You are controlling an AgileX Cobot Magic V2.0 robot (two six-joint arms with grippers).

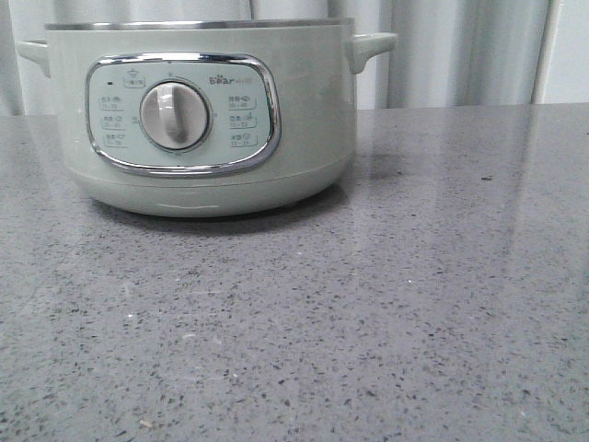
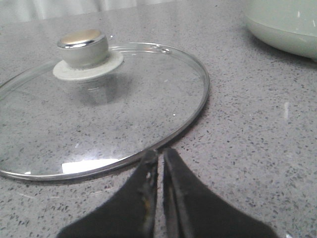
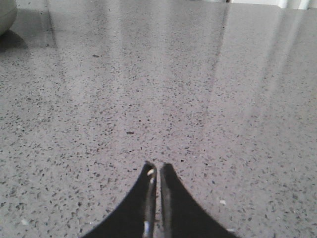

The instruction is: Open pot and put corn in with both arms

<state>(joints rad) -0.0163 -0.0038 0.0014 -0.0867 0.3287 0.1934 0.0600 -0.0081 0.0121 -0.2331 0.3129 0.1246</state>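
A: Black left pincer point(image 2: 159, 157) at bottom centre of left wrist view, tips together, empty, just short of round clear glass lid point(image 2: 99, 109) w/ steel rim, flat on grey speckled table point(image 2: 257, 124).
B: Right pincer point(image 3: 157, 171)?
A: Tips together too, empty.
B: Pale-green round electric pot point(image 1: 202, 115)?
A: Upper left of front view, no lid. Yellow corn not in any view; find it first, grip mid-cob.

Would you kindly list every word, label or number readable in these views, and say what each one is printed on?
"Bear": on the chrome-framed control panel of the pale-green round electric pot, above the grey dial.
Small labels around the dial: too small and blurred to read.
Round glass lid and speckled grey table: no text.
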